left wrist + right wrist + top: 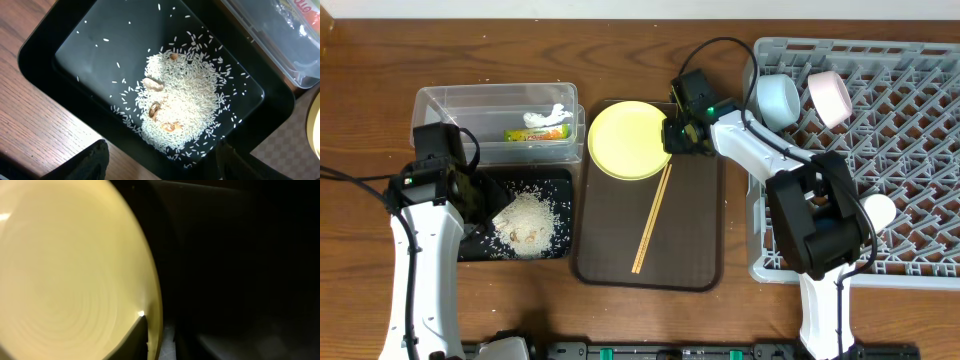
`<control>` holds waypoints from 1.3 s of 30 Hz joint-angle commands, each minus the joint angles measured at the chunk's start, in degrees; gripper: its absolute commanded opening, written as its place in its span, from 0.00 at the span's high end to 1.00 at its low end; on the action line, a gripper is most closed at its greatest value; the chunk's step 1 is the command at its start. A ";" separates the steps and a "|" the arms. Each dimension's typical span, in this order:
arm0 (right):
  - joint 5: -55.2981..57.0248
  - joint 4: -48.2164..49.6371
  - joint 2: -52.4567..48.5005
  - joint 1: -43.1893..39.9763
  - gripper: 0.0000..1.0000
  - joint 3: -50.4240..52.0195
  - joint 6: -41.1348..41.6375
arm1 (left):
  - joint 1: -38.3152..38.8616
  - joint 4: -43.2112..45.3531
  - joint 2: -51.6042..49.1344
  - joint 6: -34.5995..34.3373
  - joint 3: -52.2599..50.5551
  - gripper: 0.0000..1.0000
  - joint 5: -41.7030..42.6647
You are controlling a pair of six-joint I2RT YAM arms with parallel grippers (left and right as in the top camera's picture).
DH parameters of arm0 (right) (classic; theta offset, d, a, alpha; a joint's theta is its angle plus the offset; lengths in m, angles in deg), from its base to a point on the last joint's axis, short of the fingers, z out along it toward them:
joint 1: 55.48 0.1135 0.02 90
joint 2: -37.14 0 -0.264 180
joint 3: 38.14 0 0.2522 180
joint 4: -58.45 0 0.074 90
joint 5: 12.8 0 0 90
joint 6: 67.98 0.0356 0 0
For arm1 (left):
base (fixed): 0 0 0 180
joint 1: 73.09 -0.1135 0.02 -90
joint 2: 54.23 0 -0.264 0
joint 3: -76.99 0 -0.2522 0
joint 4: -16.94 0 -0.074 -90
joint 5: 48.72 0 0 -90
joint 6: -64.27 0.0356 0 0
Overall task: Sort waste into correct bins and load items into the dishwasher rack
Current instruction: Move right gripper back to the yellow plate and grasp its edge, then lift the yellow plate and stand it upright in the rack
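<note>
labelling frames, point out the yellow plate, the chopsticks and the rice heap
yellow plate (627, 140), overhead view, its centre
chopsticks (653, 217), overhead view, mid-length
rice heap (185, 102), left wrist view, pile's middle

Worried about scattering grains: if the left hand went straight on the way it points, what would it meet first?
Probably the rice heap in the black tray: the open left hand points down at it, with nothing between. Depth is hard to judge.

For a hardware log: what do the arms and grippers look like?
White shells, black joints and thin black cables on the left arm and right arm. Black left gripper and right gripper. A green light near the right wrist.
</note>
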 commanded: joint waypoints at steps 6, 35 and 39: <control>0.17 0.35 -0.55 0.35 0.99 -0.26 2.10 | -0.26 -0.17 0.22 -0.07 0.07 0.29 -0.26; 46.45 -22.03 37.11 -17.44 0.99 -0.28 -22.38 | -0.26 -0.11 0.22 -0.04 0.07 0.29 -0.28; 51.47 -27.19 37.16 -18.27 0.99 -0.24 -26.40 | -0.26 -0.11 0.22 -0.07 0.07 0.29 -0.28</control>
